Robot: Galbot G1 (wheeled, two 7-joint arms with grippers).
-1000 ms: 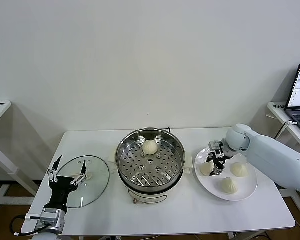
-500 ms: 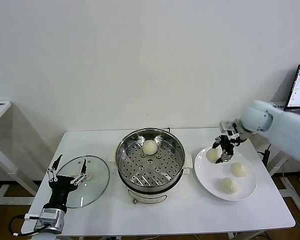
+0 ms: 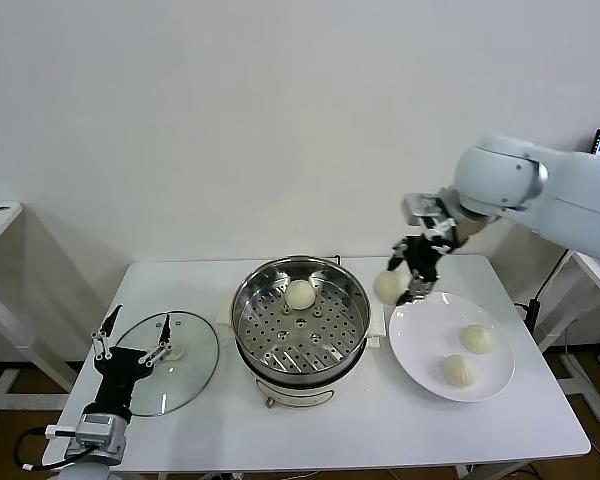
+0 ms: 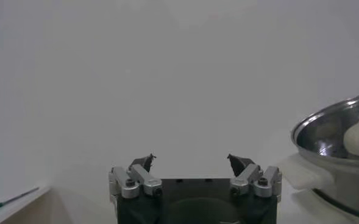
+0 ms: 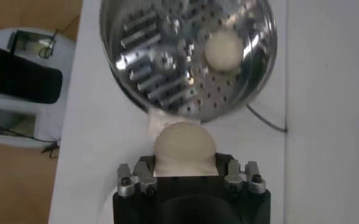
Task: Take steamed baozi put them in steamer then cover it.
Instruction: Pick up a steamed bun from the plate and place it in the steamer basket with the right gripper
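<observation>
Carrying second baozi (image 3: 389,285) clamped in right gripper (image 3: 412,277) just right of steamer (image 3: 300,322), one bun (image 3: 300,294) inside, two on plate (image 3: 410,335), lid (image 3: 166,375) off; left gripper (image 3: 132,348) idling spread.

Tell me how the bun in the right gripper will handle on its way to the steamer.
The bun in the right gripper looks soft and rounded, so it probably dents under a hard squeeze. Its smooth skin may slip in a loose grip. Once released on the steamer's flat perforated tray, it could roll a little before settling, like the bun already there.
</observation>
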